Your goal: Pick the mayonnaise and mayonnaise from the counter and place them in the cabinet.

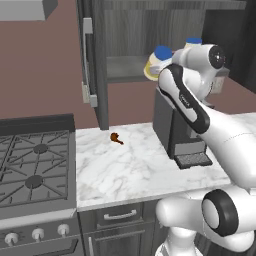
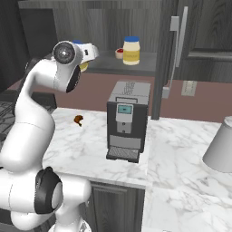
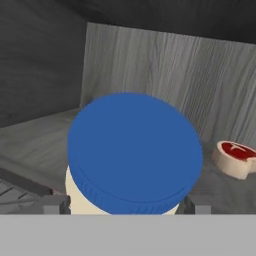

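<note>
One mayonnaise jar (image 3: 134, 150), cream-white with a round blue lid, sits between my gripper's (image 3: 126, 206) two fingertips (image 3: 54, 205) inside the open cabinet (image 1: 125, 67), and the gripper is shut on it. In the left base view this jar (image 1: 158, 62) hangs tilted over the grey shelf's front edge, just left of my arm. The second mayonnaise jar (image 2: 131, 50) stands upright on the shelf (image 2: 104, 61) further right; my arm covers most of that jar (image 1: 193, 42) in the left base view. The cabinet door (image 1: 92, 60) with its silver bar handle stands open.
A small red steak with a pale rim rests on the shelf beside the standing jar. Below the cabinet a dark coffee machine (image 2: 127, 120) stands on the marble counter (image 1: 125, 170). A small brown item (image 1: 116, 138) lies on the counter, a gas stove (image 1: 35, 165) is left, and a pale container (image 2: 222, 147) is right.
</note>
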Robot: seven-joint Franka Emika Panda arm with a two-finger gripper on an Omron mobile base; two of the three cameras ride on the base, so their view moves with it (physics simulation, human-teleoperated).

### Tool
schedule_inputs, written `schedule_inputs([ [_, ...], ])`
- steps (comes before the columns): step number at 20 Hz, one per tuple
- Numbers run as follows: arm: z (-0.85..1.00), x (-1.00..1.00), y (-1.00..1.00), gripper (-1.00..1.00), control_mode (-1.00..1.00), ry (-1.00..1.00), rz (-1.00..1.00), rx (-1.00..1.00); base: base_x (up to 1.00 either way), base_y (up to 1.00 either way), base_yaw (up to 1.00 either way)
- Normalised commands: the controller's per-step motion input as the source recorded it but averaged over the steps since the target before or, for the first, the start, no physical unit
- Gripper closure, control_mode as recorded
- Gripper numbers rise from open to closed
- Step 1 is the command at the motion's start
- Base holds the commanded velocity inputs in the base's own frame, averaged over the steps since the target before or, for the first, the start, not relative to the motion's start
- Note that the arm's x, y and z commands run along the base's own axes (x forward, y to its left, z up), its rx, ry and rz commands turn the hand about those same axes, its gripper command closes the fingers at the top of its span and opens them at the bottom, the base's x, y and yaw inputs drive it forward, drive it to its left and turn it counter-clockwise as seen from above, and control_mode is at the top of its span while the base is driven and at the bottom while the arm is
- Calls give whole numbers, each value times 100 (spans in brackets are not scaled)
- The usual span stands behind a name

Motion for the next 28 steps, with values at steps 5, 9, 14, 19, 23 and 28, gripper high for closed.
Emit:
schedule_inputs([
  [5, -1, 23, 1, 100, -100, 4, 4, 0, 0, 0, 0],
  [9, 0, 26, 1, 100, -100, 5, 3, -2, 0, 0, 0],
  [14, 0, 22, 2, 100, -100, 1, 0, 0, 0, 0, 0],
  [19, 0, 19, 1, 100, -100, 0, 0, 0, 0, 0, 0],
  [23, -1, 17, 1, 100, -100, 0, 0, 0, 0, 0, 0],
  [28, -5, 22, 0, 100, -100, 0, 0, 0, 0, 0, 0],
])
